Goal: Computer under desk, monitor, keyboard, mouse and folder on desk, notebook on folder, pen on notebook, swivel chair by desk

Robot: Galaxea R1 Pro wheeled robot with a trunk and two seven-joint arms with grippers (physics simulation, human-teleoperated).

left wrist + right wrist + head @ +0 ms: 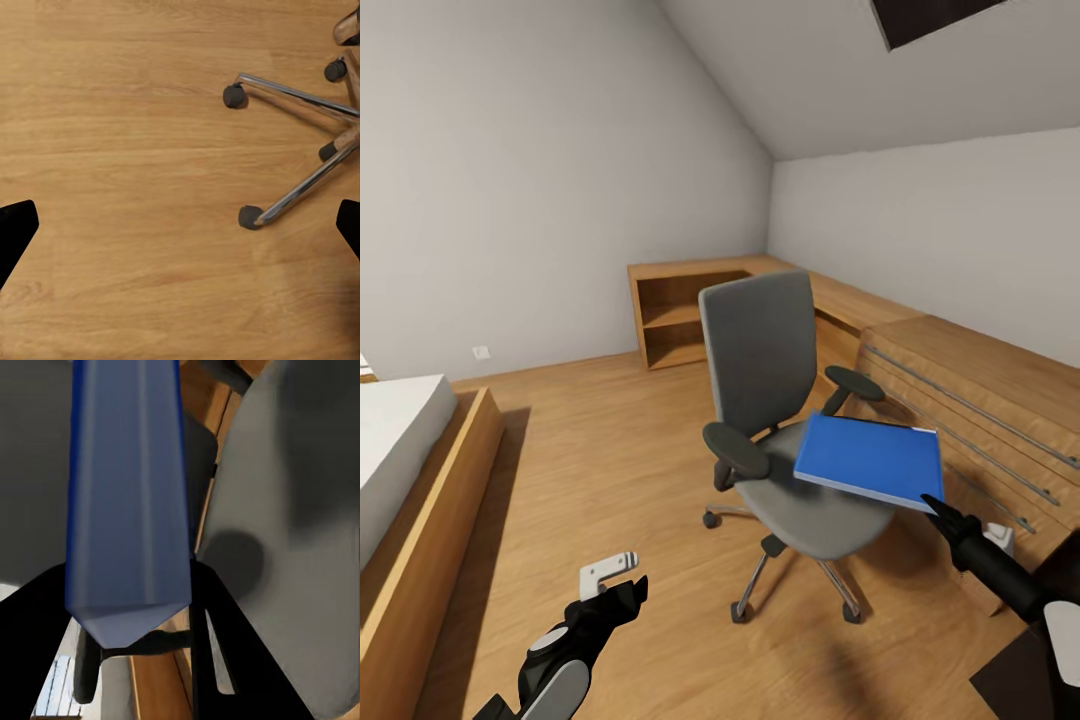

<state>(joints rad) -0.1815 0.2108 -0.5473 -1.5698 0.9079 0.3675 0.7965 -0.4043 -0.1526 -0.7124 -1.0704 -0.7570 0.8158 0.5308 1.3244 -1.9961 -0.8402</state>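
Nearest the camera in the head view, the left gripper (622, 590) is being held low over the wooden floor (620, 470), to the left of the swivel chair (785, 420). In the left wrist view its two dark fingertips (16, 229) are being shown at opposite edges of the frame, spread wide with nothing between them, and bare floorboards (135, 150) are being looked down on. The chrome legs and black castors of the chair base (296, 142) are being seen beside it on that floor.

At the lower right of the head view, the right gripper (938, 508) is being extended from a black arm toward the chair. The blue folder (872, 458) is being gripped at its near corner and is being held roughly level, raised just above the grey seat (810, 510) on the chair's right side, below the right armrest (854, 382). In the right wrist view the folder (127, 502) is being seen edge-on, with the dark fingers (225, 630) closed on either side of its near end and the grey chair surfaces being shown behind it.

The chair is being seen standing on the open floor, its tall grey backrest (760, 345) facing the camera. To the left, the corner of a bed (420, 470) in a wooden frame is being shown. To the right, a low wooden drawer unit (980, 400) with metal rails is being seen along the wall. Farthest away, an open wooden shelf unit (680, 310) is being shown in the corner beneath the sloped ceiling.
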